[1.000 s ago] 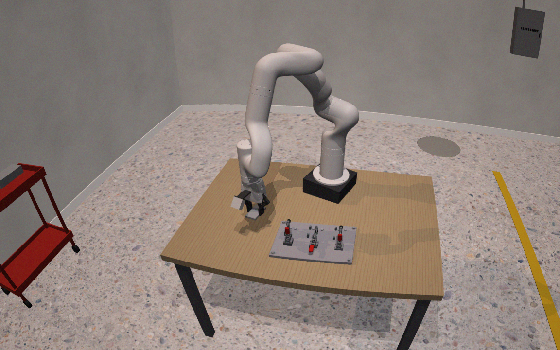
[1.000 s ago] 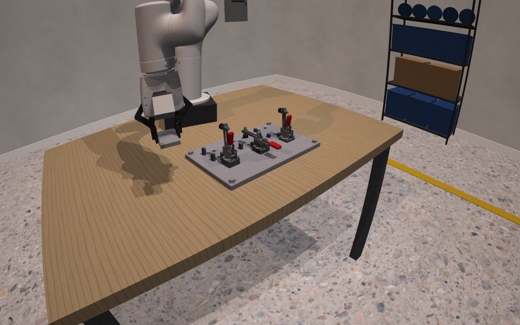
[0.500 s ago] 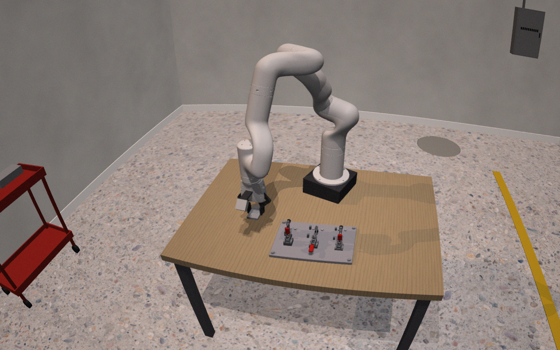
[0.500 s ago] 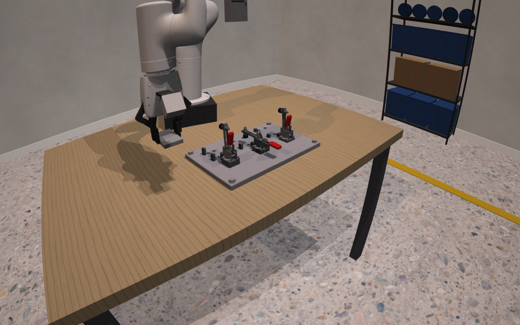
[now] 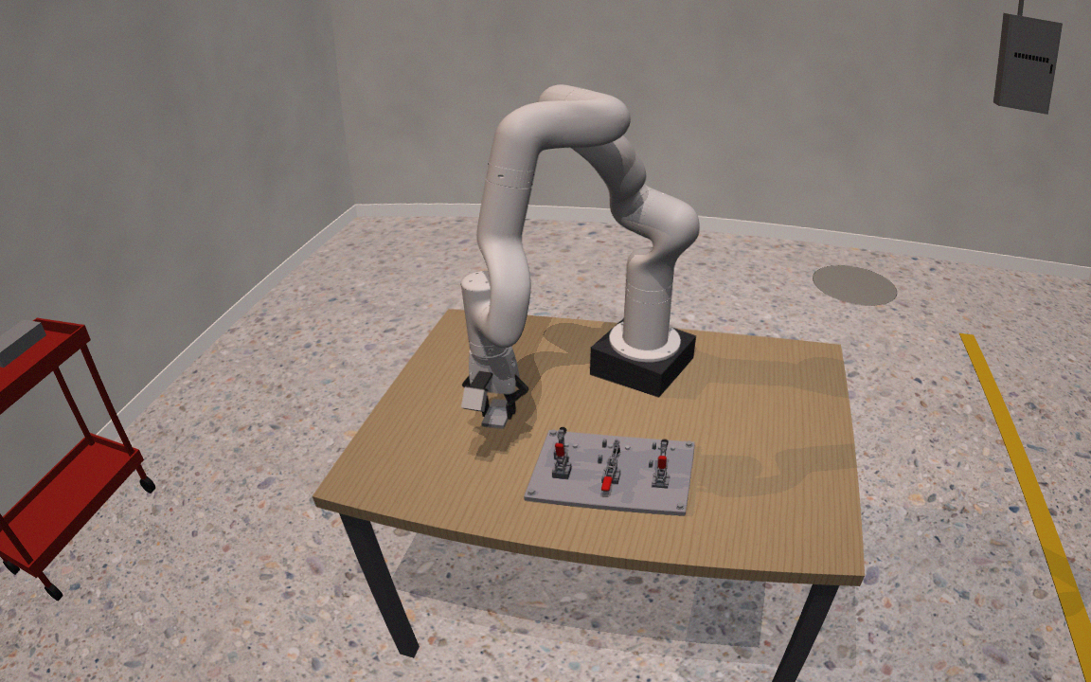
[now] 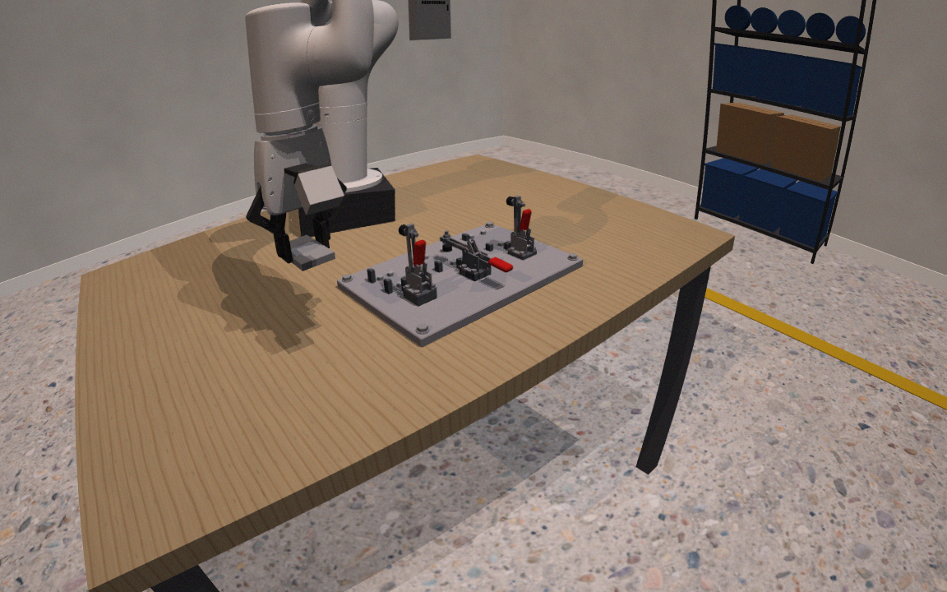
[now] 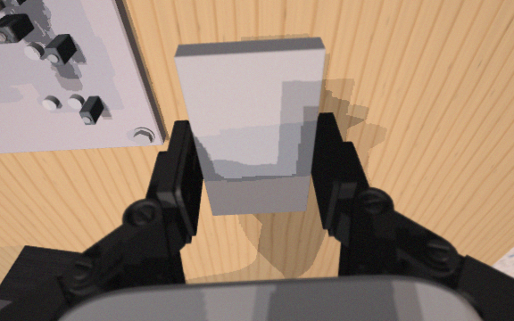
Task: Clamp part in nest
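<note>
My gripper [image 7: 255, 141] is shut on the grey block part [image 7: 250, 125], its fingers on the two long sides near one end. The part hangs a little above the table; its shadow falls on the wood below. In the top view the gripper and the part [image 5: 496, 413] are left of the grey fixture plate [image 5: 601, 472]. In the exterior view the part [image 6: 311, 253] is beyond the plate's near-left corner. The plate [image 6: 462, 275] carries three nests with red-handled clamps: the left clamp [image 6: 418, 253] and right clamp [image 6: 524, 219] have upright handles, and the middle clamp's handle [image 6: 499, 263] lies flat.
The arm's black base [image 5: 642, 356] stands at the back of the table. A corner of the fixture plate with black blocks and pads [image 7: 61, 76] shows at the upper left in the wrist view. A red cart [image 5: 15, 440] and a shelf rack [image 6: 782, 121] stand away from the table.
</note>
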### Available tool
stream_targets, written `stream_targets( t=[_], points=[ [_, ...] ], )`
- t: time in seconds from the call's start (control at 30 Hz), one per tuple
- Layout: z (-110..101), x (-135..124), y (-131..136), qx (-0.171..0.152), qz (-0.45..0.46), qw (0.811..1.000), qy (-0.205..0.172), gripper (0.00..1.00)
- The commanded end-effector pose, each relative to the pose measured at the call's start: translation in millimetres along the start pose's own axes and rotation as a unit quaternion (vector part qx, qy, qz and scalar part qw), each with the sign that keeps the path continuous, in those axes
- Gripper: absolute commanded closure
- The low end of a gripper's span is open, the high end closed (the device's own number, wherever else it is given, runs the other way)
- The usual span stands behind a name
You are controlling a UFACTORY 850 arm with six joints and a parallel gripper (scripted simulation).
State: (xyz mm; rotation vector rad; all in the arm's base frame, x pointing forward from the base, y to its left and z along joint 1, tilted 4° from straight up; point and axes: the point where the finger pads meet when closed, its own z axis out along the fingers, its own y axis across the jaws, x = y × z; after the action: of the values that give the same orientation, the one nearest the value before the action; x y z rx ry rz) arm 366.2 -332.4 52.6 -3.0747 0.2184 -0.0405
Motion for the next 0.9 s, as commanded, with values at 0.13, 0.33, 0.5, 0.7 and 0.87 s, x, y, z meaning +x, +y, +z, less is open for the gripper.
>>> stream_targets(
  t=[0.13,0.33,0.5,0.7,0.87],
  points=[
    [2,-3,0,0.0,0.0,1.0,0.001,1.0],
    [6,-8,1,0.0,0.0,1.0,0.001,1.0],
    [11,-14,1,0.0,0.0,1.0,0.001,1.0],
    [15,-20,1,0.0,0.0,1.0,0.001,1.0],
    [19,-25,1,0.0,0.0,1.0,0.001,1.0]
  ],
)
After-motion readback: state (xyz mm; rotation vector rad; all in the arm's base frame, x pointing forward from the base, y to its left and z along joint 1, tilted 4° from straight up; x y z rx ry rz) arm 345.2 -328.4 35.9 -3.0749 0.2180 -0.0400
